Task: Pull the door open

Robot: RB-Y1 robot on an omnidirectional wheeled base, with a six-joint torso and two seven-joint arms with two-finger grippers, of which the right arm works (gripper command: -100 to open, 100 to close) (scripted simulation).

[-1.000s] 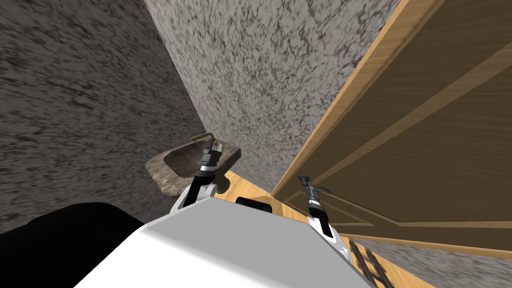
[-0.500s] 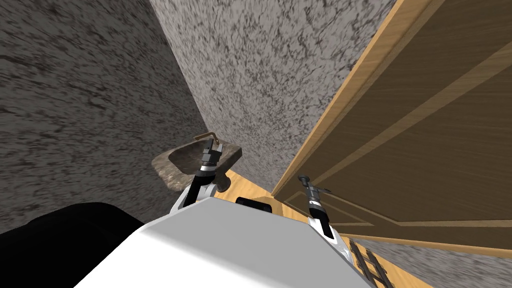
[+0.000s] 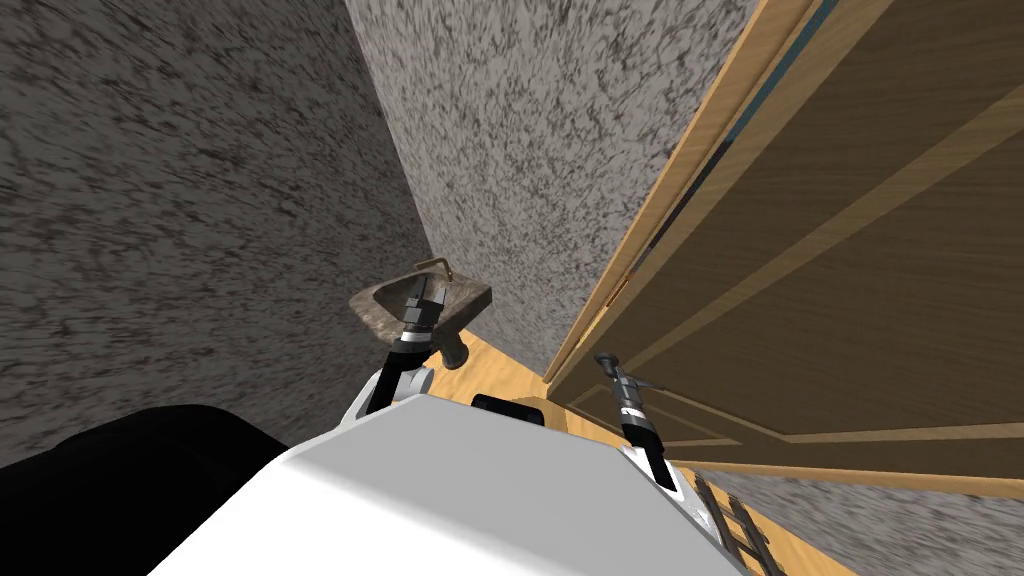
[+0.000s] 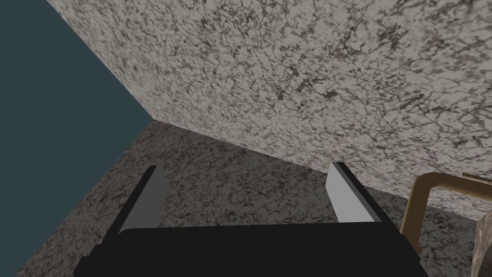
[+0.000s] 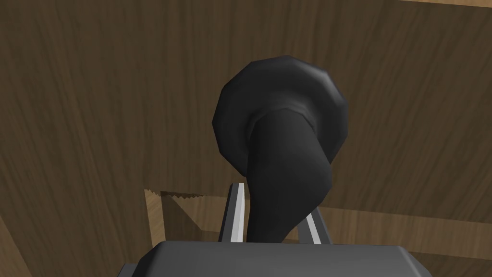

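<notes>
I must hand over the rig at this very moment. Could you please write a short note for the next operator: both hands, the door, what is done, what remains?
Right hand: shut on the dark door handle, fingers pressing its sides.
Left hand: open, holding nothing, raised over the sink near the tap.
Door: brown wood, ajar by a narrow gap at the frame.
Done: handle gripped, door just cracked open.
Left: pull the door wide open; the base probably has to back away for room.

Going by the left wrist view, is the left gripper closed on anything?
No, the left gripper is open, its two fingers standing wide apart with nothing held between them.
</notes>
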